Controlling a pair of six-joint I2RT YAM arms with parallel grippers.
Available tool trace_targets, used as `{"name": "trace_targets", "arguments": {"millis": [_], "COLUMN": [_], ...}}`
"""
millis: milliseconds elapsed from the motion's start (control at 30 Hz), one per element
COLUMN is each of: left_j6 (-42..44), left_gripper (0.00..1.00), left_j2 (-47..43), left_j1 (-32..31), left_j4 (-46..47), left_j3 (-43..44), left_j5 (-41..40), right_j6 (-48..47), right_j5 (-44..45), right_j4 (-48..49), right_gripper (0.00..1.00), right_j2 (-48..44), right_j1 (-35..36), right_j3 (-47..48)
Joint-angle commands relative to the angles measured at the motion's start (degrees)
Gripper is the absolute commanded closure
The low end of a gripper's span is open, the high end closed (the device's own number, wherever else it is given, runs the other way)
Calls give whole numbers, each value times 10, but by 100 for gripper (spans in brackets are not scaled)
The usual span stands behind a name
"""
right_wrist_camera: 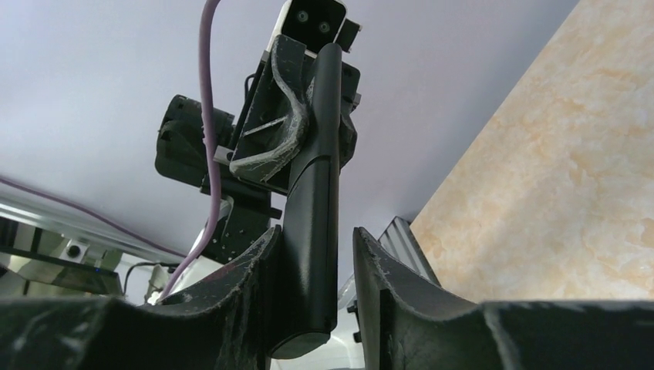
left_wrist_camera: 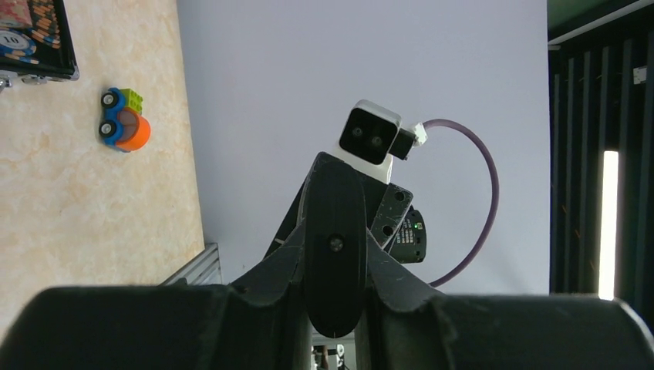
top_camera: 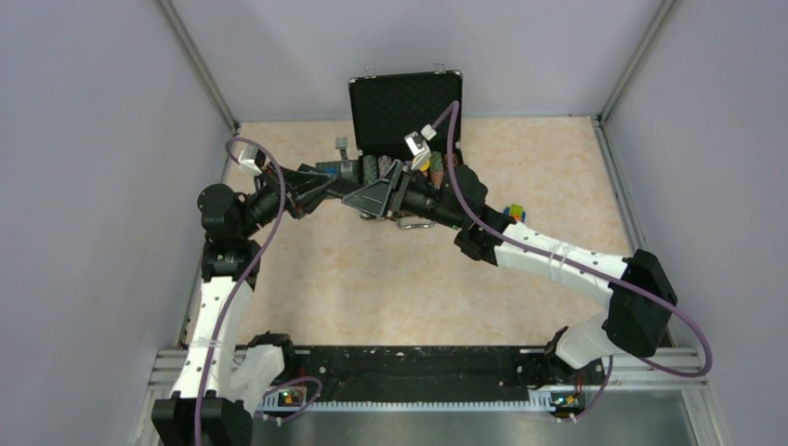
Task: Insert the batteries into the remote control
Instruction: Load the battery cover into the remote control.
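The remote control (right_wrist_camera: 315, 193), a slim black bar, hangs in the air between my two grippers over the middle of the table. My left gripper (left_wrist_camera: 333, 258) is shut on one end of the remote control (left_wrist_camera: 333, 231). My right gripper (right_wrist_camera: 316, 235) stands around the other end: the left finger touches the bar and a narrow gap shows at the right finger. From above, the left gripper (top_camera: 330, 186) and right gripper (top_camera: 379, 197) meet at the left side of the case. The batteries are out of view.
An open black case (top_camera: 406, 98) with small items stands at the back of the table, its corner (left_wrist_camera: 69, 46) also in the left wrist view. A small toy car (left_wrist_camera: 123, 119) lies on the beige tabletop; the same toy car (top_camera: 513, 213) sits beside the right arm.
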Motion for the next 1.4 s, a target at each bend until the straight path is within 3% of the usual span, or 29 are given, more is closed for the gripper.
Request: {"name": "trace_targets", "arguments": {"millis": [0, 567, 1367], "left_j6": [14, 32, 13], "left_gripper": [100, 100, 100], "left_j2": [-24, -32, -48], "left_j1": [-2, -3, -2], "left_j4": [26, -11, -38], "left_j3": [9, 5, 5], "left_j5": [19, 34, 17], "right_j6": [16, 101, 71], "right_j5": [-11, -47, -10], "right_j4": [4, 63, 23], "right_gripper": [65, 76, 71], "right_j2": [18, 51, 83], "right_j1": [-14, -34, -32], "right_j3": [12, 18, 61]}}
